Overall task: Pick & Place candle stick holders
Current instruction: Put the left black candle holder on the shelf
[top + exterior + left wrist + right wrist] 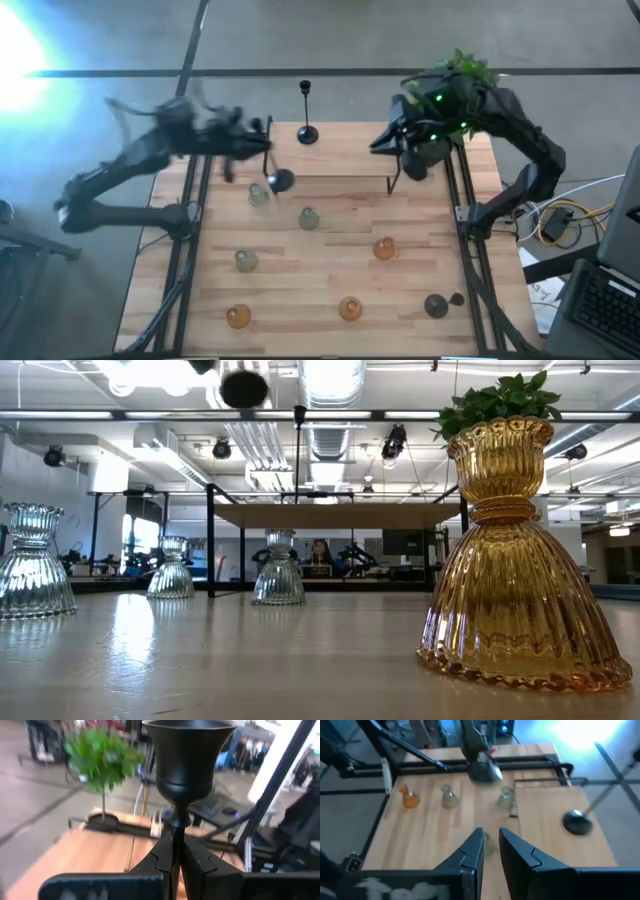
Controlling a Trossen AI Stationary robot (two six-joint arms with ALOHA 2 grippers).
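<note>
black candlestick point(187, 765), ribbed amber glass holder point(515, 560)

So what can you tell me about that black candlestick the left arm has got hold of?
The black candlestick looks like matte dark metal: a flared cup on top, a thin stem, and a domed round base. The left gripper is shut on its stem just under the cup. It is lifted, the base hanging above the wooden table near a pale glass holder. Only the fingers touch it.
</note>
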